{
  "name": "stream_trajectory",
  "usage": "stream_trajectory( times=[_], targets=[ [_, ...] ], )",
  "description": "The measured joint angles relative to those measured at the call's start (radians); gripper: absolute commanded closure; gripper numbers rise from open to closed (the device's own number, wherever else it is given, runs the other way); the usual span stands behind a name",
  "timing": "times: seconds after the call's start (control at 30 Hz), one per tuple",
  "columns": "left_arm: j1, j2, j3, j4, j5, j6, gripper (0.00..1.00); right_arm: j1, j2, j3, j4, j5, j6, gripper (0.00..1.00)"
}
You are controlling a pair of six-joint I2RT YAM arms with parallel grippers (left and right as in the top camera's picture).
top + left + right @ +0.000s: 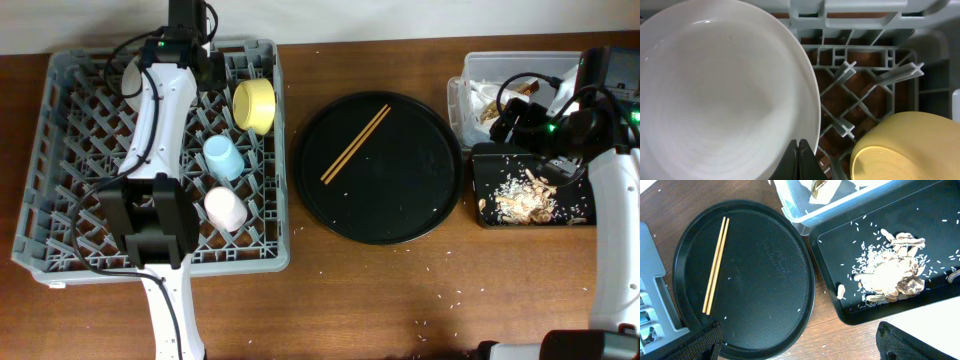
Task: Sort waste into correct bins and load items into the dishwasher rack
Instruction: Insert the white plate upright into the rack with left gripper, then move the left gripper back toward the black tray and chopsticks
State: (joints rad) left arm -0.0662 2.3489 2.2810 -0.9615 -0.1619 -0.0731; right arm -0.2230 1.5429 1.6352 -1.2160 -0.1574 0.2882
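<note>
The grey dishwasher rack [60,200] holds a yellow bowl [254,105], a light-blue cup [222,157] and a pale pink cup [225,209]. My left gripper [190,55] is over the rack's far side. In the left wrist view its fingers [800,150] are pressed together at the rim of the white plate [725,90], next to the bowl [910,145]. My right gripper [512,112] is open and empty [800,345]. The wooden chopsticks [355,144] lie on the round black tray [760,280]. Napkins [485,92] are in the clear tub [520,62]. Food scraps [525,195] lie in the black tray [500,165].
The right wrist view shows the chopsticks [715,265], the tub [840,205], the scraps [890,275] in the black tray [840,245] and a rack corner [655,305]. Rice grains are scattered in the black tray. The left arm crosses the rack.
</note>
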Motion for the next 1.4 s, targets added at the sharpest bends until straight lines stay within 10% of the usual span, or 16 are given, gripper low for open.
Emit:
stream_trajectory(
  times=[0.67,1.0,1.17,1.27,1.4],
  targets=[
    [-0.052,0.097,-0.043,0.025,-0.059,0.0,0.99,0.0,0.0,0.0,0.0,0.0,0.0,0.01],
    [-0.086,0.146,0.282,-0.243,-0.109,0.001,0.99,0.0,0.0,0.0,0.0,0.0,0.0,0.02],
    [-0.108,0.146,0.626,-0.464,-0.068,0.0,0.8,0.0,0.0,0.0,0.0,0.0,0.0,0.02],
    [-0.184,0.144,0.683,-0.527,0.101,0.018,0.42,0.0,0.0,0.0,0.0,0.0,0.0,0.01],
    [-0.325,0.152,0.668,-0.541,0.201,0.137,0.37,0.0,0.0,0.0,0.0,0.0,0.0,0.02]
  ],
)
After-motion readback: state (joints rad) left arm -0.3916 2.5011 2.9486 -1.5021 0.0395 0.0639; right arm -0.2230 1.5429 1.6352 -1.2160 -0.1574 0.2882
